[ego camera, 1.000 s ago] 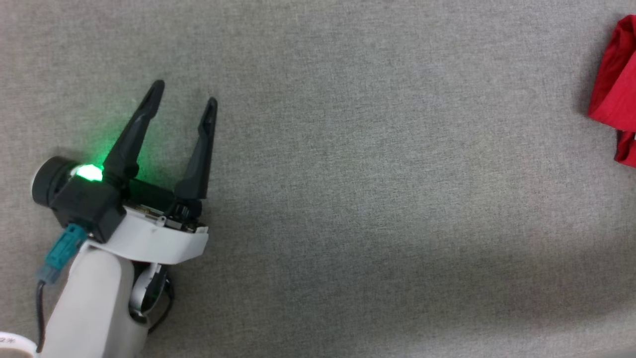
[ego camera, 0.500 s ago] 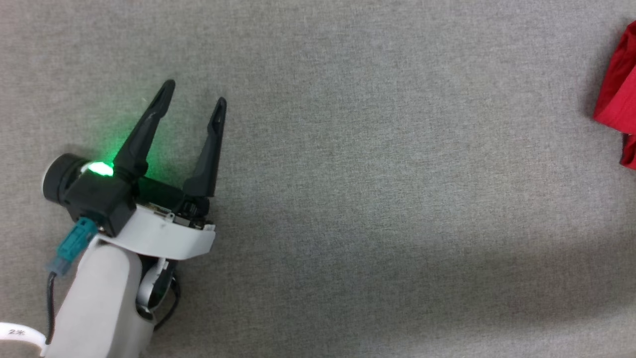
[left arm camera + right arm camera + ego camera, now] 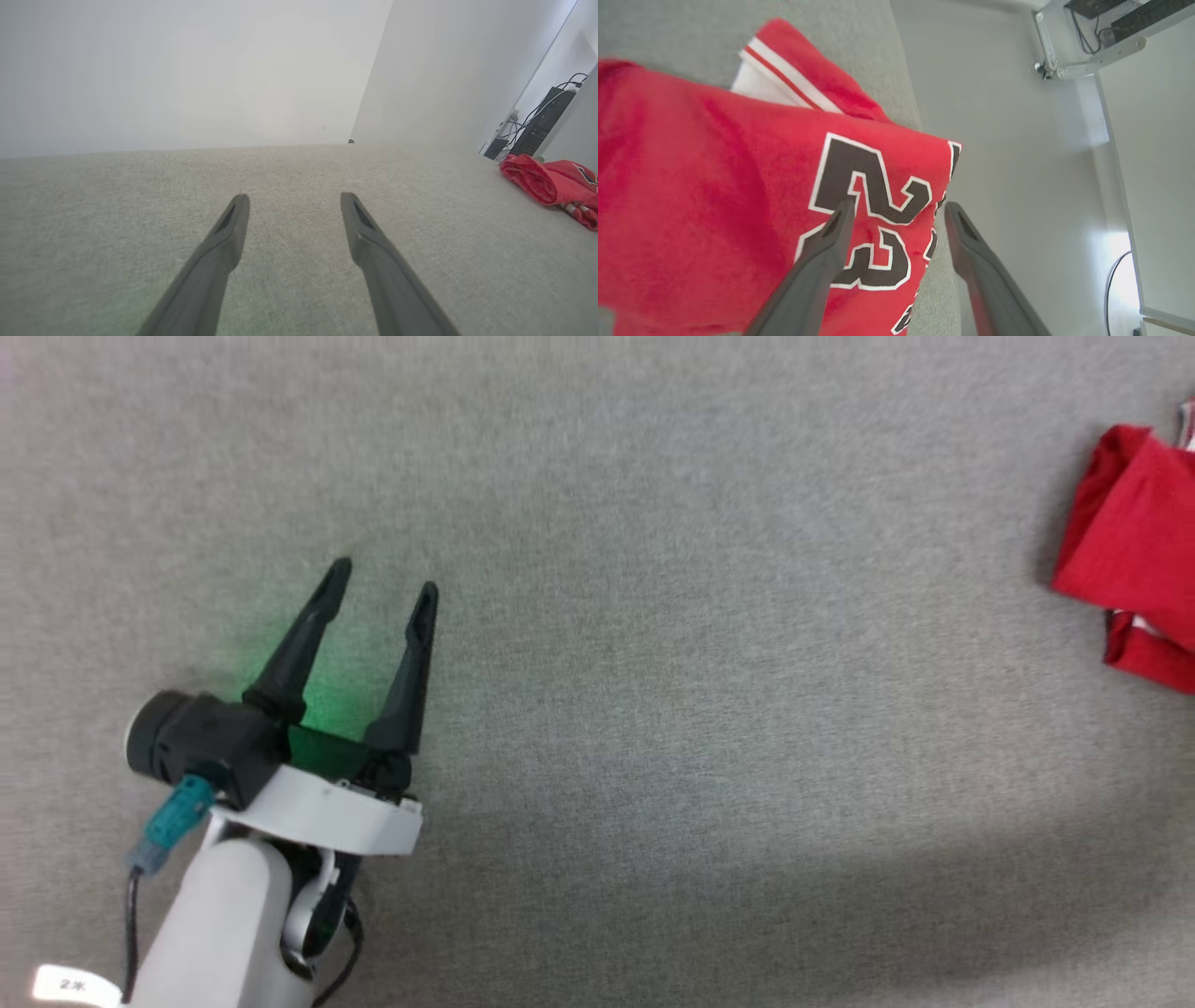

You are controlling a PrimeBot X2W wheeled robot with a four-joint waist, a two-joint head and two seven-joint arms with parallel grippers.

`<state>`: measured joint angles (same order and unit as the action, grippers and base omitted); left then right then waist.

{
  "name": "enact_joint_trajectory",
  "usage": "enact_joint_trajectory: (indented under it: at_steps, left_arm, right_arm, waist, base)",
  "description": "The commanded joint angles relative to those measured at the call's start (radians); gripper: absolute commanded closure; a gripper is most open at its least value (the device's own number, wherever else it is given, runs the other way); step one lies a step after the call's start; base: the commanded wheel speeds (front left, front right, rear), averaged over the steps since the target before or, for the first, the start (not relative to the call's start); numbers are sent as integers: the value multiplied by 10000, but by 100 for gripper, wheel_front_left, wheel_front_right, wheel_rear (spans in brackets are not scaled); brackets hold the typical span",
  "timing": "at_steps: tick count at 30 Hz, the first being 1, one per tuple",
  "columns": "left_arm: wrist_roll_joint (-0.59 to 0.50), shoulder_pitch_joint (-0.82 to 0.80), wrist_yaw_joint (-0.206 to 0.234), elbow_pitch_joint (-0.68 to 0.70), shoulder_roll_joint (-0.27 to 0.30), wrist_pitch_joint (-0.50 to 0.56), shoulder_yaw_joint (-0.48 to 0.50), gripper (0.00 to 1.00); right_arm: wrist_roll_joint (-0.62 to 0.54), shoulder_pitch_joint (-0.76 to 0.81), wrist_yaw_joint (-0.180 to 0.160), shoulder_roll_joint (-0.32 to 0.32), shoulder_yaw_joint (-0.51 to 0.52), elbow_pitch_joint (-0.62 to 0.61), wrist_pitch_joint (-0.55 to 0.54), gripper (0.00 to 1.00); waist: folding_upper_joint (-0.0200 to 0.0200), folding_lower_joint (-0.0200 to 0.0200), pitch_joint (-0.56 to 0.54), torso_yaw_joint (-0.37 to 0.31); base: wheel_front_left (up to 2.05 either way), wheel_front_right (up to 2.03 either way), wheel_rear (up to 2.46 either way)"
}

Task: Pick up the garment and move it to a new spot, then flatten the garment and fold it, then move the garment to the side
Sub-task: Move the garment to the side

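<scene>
The garment (image 3: 1134, 541) is a folded red jersey lying at the right edge of the grey surface. It has a black, white-outlined number and white-and-red striped trim, plain on the garment (image 3: 714, 186) in the right wrist view. My right gripper (image 3: 896, 207) hovers open just over it, one finger above the number, the other past the cloth's edge; nothing is held. My left gripper (image 3: 385, 577) stands open and empty far to the left. Beyond the left gripper (image 3: 294, 198), the garment (image 3: 546, 179) sits low at the far right.
The grey fabric-covered surface (image 3: 700, 663) stretches wide between the left gripper and the jersey. Its edge (image 3: 920, 121) runs right beside the jersey, with pale floor (image 3: 1017, 163) below. A black power strip with cables (image 3: 542, 121) stands against the wall.
The head view has shifted, so the left gripper sits lower in the picture. More of the garment's edge shows at the right, now with white trim visible.
</scene>
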<state>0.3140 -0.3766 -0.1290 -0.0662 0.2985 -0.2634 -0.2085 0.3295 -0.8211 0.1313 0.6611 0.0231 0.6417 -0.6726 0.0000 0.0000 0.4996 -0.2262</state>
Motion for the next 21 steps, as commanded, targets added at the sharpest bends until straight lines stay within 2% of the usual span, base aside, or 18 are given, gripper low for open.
enact_joint_trajectory:
  at_steps: [1,5,8,15,21]
  left_arm:
    - [44,182,-30,-48,-33,-6,37,0]
    - [117,534,-30,-270,-230,-7,77,0]
    - [211,832,-30,-422,-415,-6,118,0]
    - [326,1516,-29,-593,-775,-7,365,0]
    - [315,2217,-30,-472,-1046,-6,765,0]
  right_arm:
    - [-22,97,-13,-8,-76,-178,110,0]
    - [202,560,-13,-47,-412,-893,888,0]
    - [308,1031,-13,-80,-641,-1364,1882,0]
    - [91,2369,-13,-452,-660,-2002,5079,0]
    - [-365,3562,-13,-837,-353,-2126,7276,0]
  waist:
    - [0,0,-707,-16]
    - [0,0,-1548,8]
    - [0,0,-2161,86]
    - [0,0,-3441,504]
    - [0,0,-4304,1041]
  base:
    - [0,0,0]
    - [0,0,0]
    - [0,0,0]
    - [0,0,0]
    - [0,0,0]
